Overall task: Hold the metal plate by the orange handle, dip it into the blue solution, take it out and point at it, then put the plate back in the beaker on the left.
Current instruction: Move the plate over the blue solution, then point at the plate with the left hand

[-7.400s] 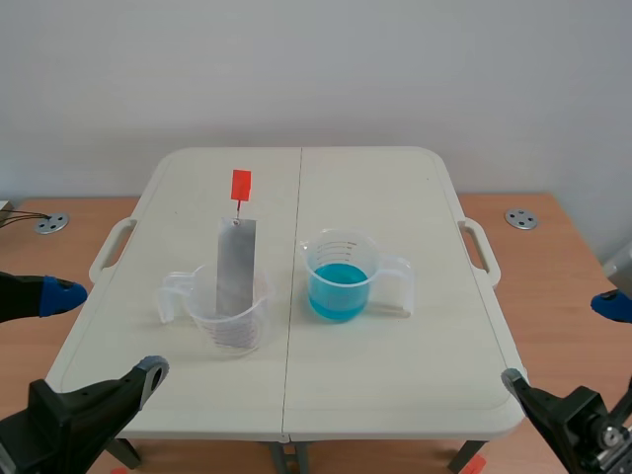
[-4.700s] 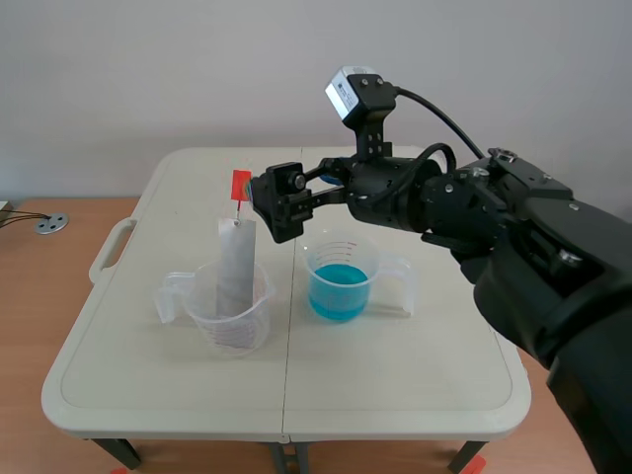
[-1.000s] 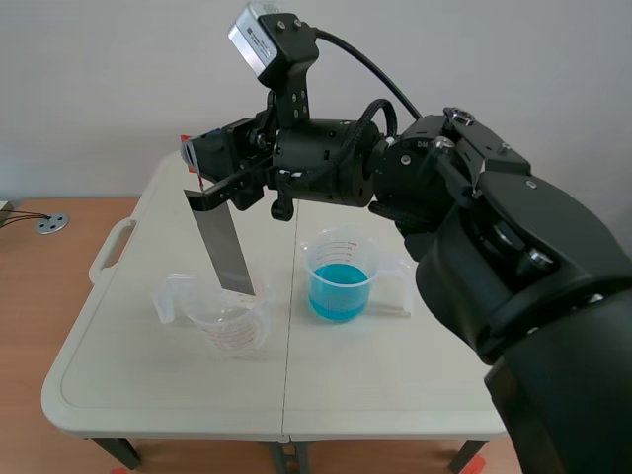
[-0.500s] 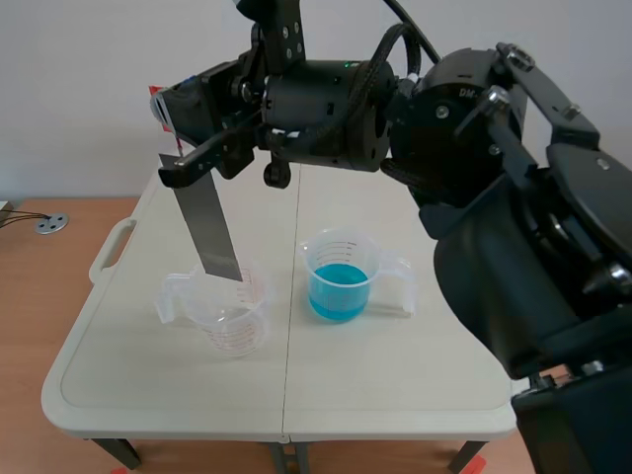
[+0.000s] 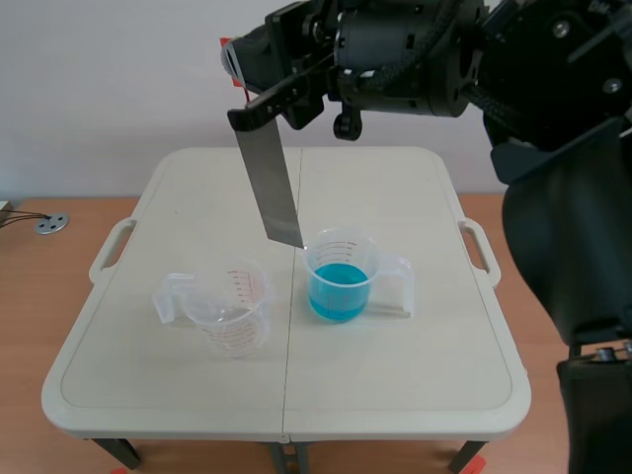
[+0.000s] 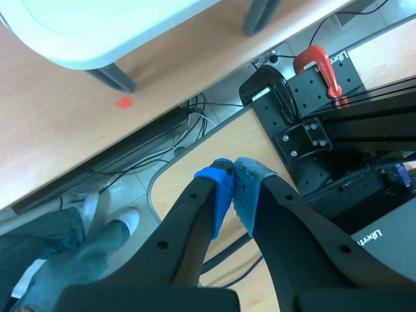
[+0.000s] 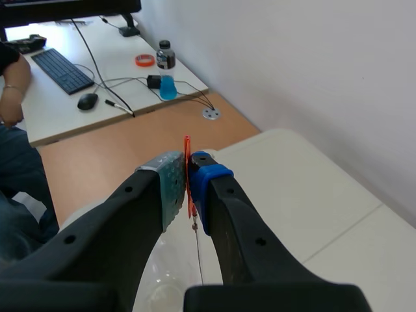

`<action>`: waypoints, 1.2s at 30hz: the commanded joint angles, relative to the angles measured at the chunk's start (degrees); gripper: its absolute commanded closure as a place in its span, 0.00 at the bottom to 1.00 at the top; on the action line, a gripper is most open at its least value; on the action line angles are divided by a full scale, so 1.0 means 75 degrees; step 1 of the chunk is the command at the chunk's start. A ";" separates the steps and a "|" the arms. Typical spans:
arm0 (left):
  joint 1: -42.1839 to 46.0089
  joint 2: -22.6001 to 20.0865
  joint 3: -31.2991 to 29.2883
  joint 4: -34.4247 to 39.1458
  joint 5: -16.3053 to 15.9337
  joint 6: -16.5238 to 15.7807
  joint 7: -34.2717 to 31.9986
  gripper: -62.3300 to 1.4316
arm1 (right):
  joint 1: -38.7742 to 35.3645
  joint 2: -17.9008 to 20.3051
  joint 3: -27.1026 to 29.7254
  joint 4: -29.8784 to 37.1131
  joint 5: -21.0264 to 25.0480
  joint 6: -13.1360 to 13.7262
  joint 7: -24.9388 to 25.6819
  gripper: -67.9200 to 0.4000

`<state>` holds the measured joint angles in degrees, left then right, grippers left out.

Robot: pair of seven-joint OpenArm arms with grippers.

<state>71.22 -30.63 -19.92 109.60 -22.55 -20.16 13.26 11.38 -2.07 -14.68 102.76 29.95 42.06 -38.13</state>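
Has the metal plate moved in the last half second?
Yes. The metal plate has left the empty beaker and shifted toward the beaker of blue solution, its tip now near that rim.

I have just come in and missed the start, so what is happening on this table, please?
The right gripper is shut on the orange handle of the metal plate and holds the plate in the air, tilted, clear of both beakers. Its lower end hangs near the rim of the beaker of blue solution, not dipped yet. The empty beaker stands on the table to the left. The left gripper is shut on nothing, away from the table.
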 commanded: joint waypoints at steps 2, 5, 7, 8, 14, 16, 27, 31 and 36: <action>-0.0251 -0.0122 -0.0006 0.0085 -0.0047 -0.0017 -0.0102 0.95 | 0.0105 0.0003 0.0213 0.0256 0.0058 0.0088 -0.0009 0.98; -0.0571 -0.0382 -0.0006 0.0085 -0.0050 -0.0017 -0.0102 0.95 | 0.0114 0.0003 0.0495 0.0306 0.0035 0.0088 -0.0105 0.98; -0.0819 -0.0583 -0.0006 0.0085 -0.0050 -0.0017 -0.0099 0.95 | 0.0114 0.0003 0.0685 0.0306 0.0035 0.0088 -0.0105 0.98; -0.0944 -0.0679 -0.0006 0.0085 -0.0050 -0.0017 -0.0102 0.95 | 0.0114 0.0003 0.0775 0.0306 0.0038 0.0088 -0.0105 0.98; -0.1813 -0.1052 -0.0003 0.0085 -0.0154 -0.0020 -0.0143 0.95 | 0.0117 0.0023 0.1207 0.0306 0.0035 0.0088 -0.0125 0.98; -0.2139 -0.1131 0.0003 0.0085 -0.0254 -0.0020 -0.0242 0.95 | 0.0137 0.0160 0.1221 0.0306 0.0038 0.0088 -0.0128 0.98; -0.4540 -0.1300 0.1195 -0.0006 -0.0242 -0.0128 -0.0358 0.95 | 0.0154 0.0726 0.1221 0.0306 0.0070 0.0088 0.0332 0.98; -0.5412 -0.1297 0.2046 -0.0184 -0.0219 -0.0169 -0.0187 0.95 | 0.0154 0.0723 0.1221 0.0300 0.0067 0.0088 0.0332 0.98; -0.6615 -0.1256 0.3188 -0.0589 -0.0213 -0.0160 0.0020 0.95 | 0.0154 0.0723 0.1221 0.0297 0.0067 0.0088 0.0332 0.98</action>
<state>22.48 -40.32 4.19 105.30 -23.86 -21.30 13.98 11.51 3.33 -5.37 104.01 29.85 42.09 -36.51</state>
